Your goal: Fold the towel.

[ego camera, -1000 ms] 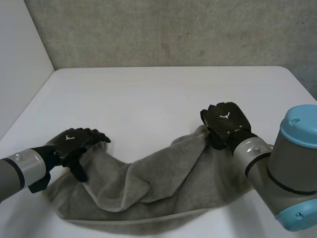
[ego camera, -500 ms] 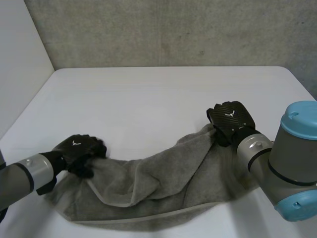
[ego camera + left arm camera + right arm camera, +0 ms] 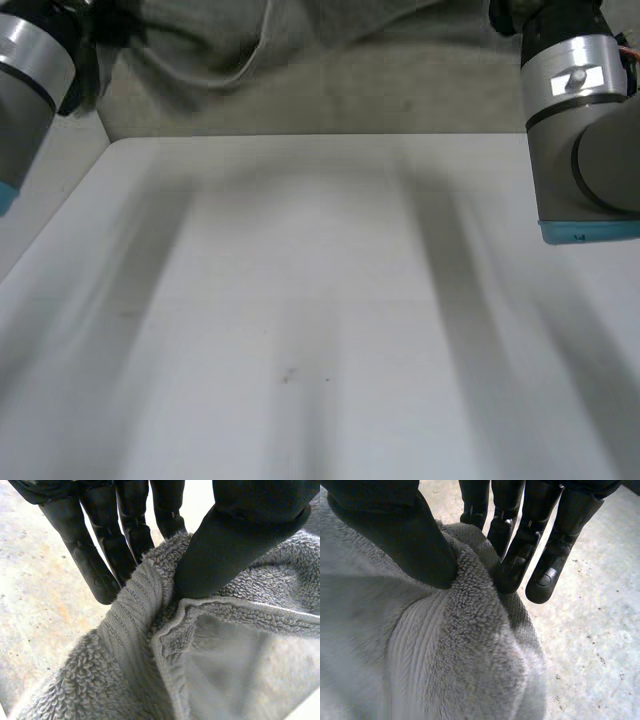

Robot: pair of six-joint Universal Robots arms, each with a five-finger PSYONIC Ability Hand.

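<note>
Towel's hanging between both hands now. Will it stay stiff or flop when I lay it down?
Probably very floppy: the towel sags in loose folds where it hangs. Likely grippy, not slippery: its looped pile bunches in the left hand's pinch and the right hand's. It looks thick, so it may swing.

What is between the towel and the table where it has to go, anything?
Nothing that I can see. The towel hangs high above the table, pinched between thumb and fingers by the left hand and the right hand. In the head view, the tabletop beneath it has nothing on it.
</note>
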